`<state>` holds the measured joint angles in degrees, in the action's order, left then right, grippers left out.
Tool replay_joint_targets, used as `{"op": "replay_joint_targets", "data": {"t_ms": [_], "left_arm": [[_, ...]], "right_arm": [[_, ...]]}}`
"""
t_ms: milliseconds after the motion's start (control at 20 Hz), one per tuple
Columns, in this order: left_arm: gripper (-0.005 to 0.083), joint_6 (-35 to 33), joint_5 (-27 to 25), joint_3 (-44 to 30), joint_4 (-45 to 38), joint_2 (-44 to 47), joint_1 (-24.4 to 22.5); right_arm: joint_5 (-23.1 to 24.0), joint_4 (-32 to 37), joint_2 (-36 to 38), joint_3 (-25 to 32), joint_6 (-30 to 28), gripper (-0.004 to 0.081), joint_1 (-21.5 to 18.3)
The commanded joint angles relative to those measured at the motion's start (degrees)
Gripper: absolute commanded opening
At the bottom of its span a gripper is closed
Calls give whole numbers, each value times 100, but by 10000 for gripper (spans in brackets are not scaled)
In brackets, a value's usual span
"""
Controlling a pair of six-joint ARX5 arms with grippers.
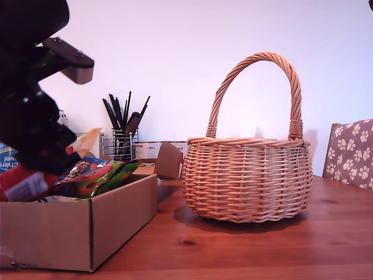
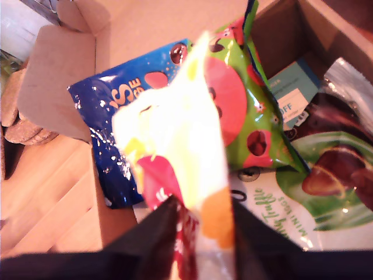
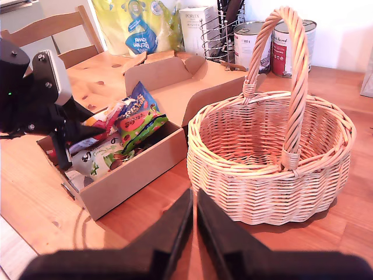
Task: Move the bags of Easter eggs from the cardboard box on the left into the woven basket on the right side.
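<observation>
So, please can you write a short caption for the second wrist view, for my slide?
My first hand reaches into the cardboard box of sweet bags beside the empty woven basket.

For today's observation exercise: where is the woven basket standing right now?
The woven basket stands upright on the wooden table, right of centre in the exterior view, just right of the cardboard box, with my second gripper close before it.

bright daylight; held bag [image 2: 186, 146] glare-blown, perhaps unfocused.

Exterior view low at table level; wrist views look down, sharing the cardboard box [image 1: 81, 227].
</observation>
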<state>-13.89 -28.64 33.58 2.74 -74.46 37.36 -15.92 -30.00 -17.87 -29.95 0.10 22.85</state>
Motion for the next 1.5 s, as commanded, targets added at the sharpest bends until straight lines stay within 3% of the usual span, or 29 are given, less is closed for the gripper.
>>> {"op": "replay_joint_targets", "data": {"t_ms": [0,150,300,400,600,800,1200,1450], "left_arm": [[41,-4,-33,358,168,24,-4],[-21,-2,-20,1141,1010,35,68],[-22,59,459,1963,1757,35,107],[-22,181,1099,2352,1921,35,105],[-22,549,3171,2568,1451,31,105],[-22,879,4256,2566,323,-111,107],[-22,1121,4321,2568,-955,-1491,142],[-22,1346,4317,2728,-1228,-1631,179]], "right_arm": [[-4,55,4,98,-15,-13,-37],[-4,57,4,98,-15,-13,-37],[-4,57,4,98,-15,-13,-37],[-4,57,4,98,-15,-13,-37],[-2,55,4,98,-15,-13,-37],[-2,57,4,98,-15,-13,-37],[-2,55,4,98,-13,-13,-37],[-2,57,4,98,-13,-13,-37]]}}
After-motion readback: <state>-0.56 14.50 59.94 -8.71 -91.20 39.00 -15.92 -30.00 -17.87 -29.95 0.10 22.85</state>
